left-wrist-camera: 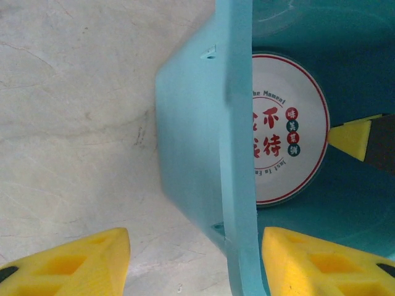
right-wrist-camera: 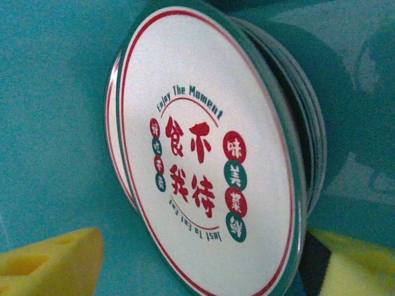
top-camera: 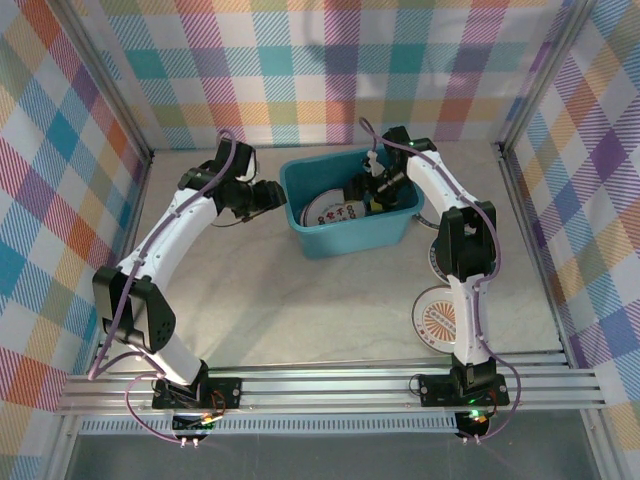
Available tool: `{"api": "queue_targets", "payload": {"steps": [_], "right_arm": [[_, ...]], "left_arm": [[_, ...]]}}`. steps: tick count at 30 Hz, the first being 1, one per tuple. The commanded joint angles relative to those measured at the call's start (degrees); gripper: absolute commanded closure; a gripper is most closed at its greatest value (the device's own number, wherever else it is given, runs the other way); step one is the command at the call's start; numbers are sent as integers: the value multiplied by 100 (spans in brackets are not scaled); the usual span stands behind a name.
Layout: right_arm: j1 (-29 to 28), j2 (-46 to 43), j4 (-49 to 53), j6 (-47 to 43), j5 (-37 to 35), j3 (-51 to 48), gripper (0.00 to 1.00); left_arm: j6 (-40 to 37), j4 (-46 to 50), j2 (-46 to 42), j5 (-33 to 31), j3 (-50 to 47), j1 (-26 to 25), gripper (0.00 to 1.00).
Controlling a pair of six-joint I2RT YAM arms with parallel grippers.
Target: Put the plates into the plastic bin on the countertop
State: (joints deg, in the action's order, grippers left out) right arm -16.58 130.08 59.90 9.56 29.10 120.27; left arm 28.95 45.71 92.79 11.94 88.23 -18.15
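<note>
The teal plastic bin stands at the middle back of the countertop. Inside it lies a white plate with red and green characters, on top of other plates whose rims show beside it. My right gripper hangs inside the bin, open, its yellow fingers apart on both sides of the top plate, whose edge still rests against one of them. My left gripper is open and is held up beside the bin's left rim. An orange sunburst plate lies by the right arm.
Another plate lies partly hidden behind the right arm, between the bin and the sunburst plate. Plaid walls close in the back and both sides. A metal rail runs along the near edge. Bare countertop lies in front of the bin.
</note>
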Motion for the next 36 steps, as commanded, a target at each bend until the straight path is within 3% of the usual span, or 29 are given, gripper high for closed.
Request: {"api": "queue_targets", "payload": {"steps": [1,6,16,23,28,33,36], "right_arm": [[-40,-298,142,-61,-194,266,12],[-37,-640,114,-81,-435,363,1],[-36,-1175,357,-196,-972,603,1],[221,-2393,212,-212,-757,164,1],[774,-3841,161,-135,-653,-1260,1],[1687,-5597,-35,60,-932,-3658,1],[2386,-6442,-304,382,-684,-4993,1]], "left_arm": [[80,-166,-265,52,-94,59,41],[122,-279,-451,84,-240,57,41],[221,-557,-870,294,-512,42,41],[90,-522,-1187,396,-532,-64,41],[19,-500,-1497,263,-703,-285,40],[19,-603,-1789,45,-1047,-638,40],[125,-750,-1958,-63,-1261,-882,40]]}}
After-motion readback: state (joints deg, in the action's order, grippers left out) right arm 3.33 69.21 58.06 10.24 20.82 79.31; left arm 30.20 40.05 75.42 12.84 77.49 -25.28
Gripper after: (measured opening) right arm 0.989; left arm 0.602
